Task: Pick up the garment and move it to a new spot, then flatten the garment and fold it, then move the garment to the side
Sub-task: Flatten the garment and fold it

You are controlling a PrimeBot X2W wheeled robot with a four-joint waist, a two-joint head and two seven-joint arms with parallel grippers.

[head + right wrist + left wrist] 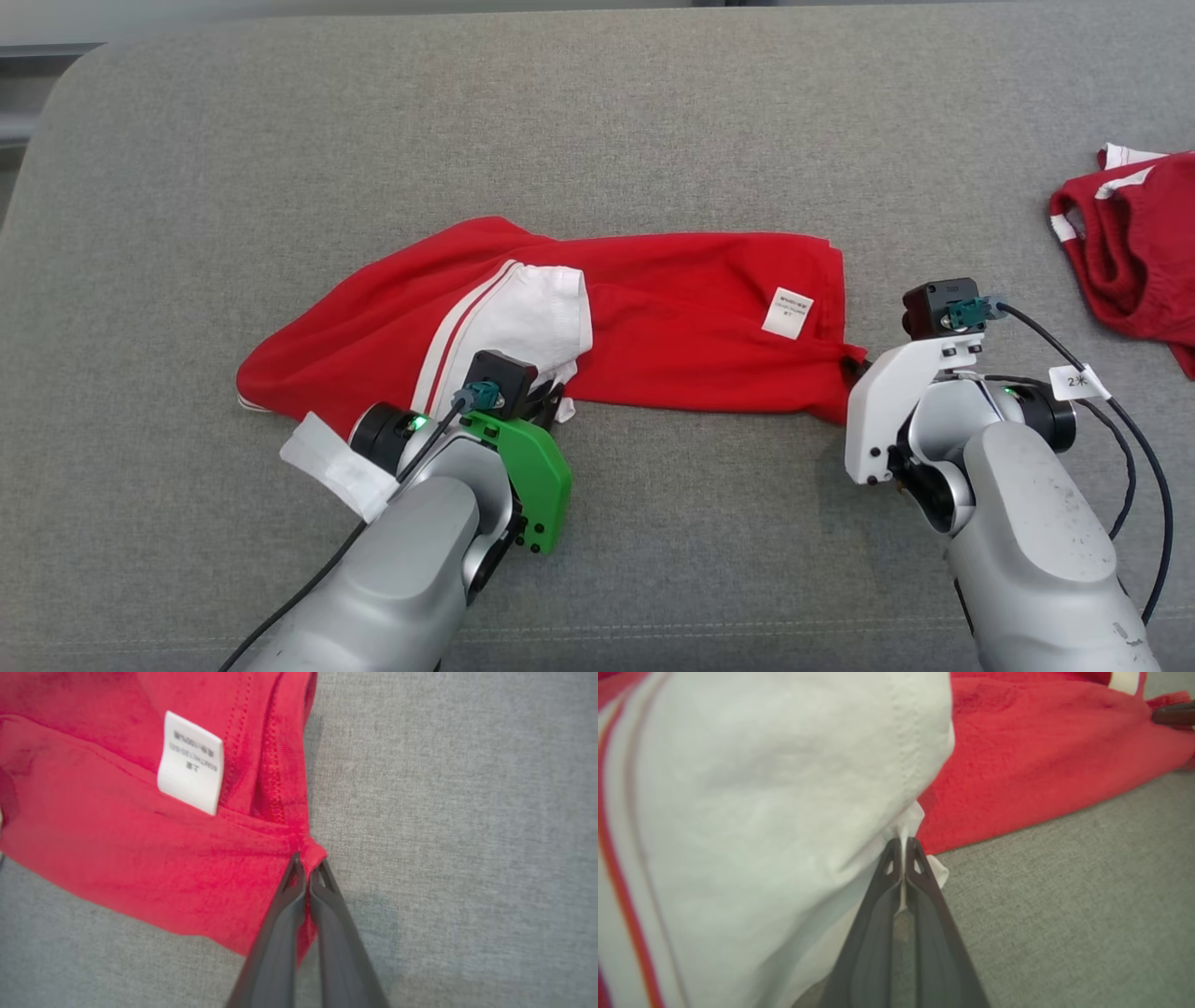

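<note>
Lying spread and rumpled across the middle of the grey fabric-covered tabletop [653,112], the garment [691,327] is bright red, with a white panel [537,317] edged by white stripes on its left half and a white care label [787,312] near its right hem. The left fingers [878,933] are closed on the white panel's lower edge, and the right fingers [275,942] are pinched on the garment's lower right corner. Another red cloth with white trim [1134,252] lies bunched well apart at the tabletop's right edge.
</note>
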